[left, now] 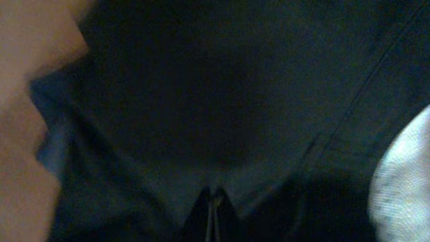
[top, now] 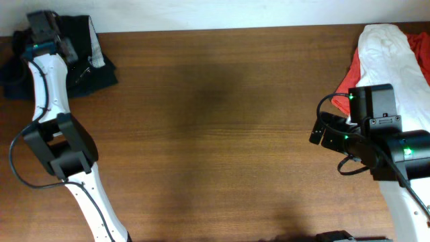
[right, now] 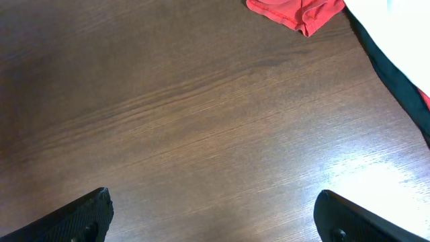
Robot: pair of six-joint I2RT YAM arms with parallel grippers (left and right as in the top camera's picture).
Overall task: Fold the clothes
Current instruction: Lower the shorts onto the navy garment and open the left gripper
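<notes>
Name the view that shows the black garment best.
Overhead: it shows the black garment as a heap at the table's corner, partly under the left gripper. The left wrist shows only a dark, blurred close-up of its fabric; the right wrist shows none.

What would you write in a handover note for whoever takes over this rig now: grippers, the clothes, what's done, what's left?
Left gripper: above the black garment at the table's far left corner. Its camera shows dark fabric, and the gripper is shut.
Right gripper: open, empty, over bare table.
Done: nothing folded; the garment lies bunched.
Left: probably pull it to the middle, spread it flat, then fold it.
</notes>
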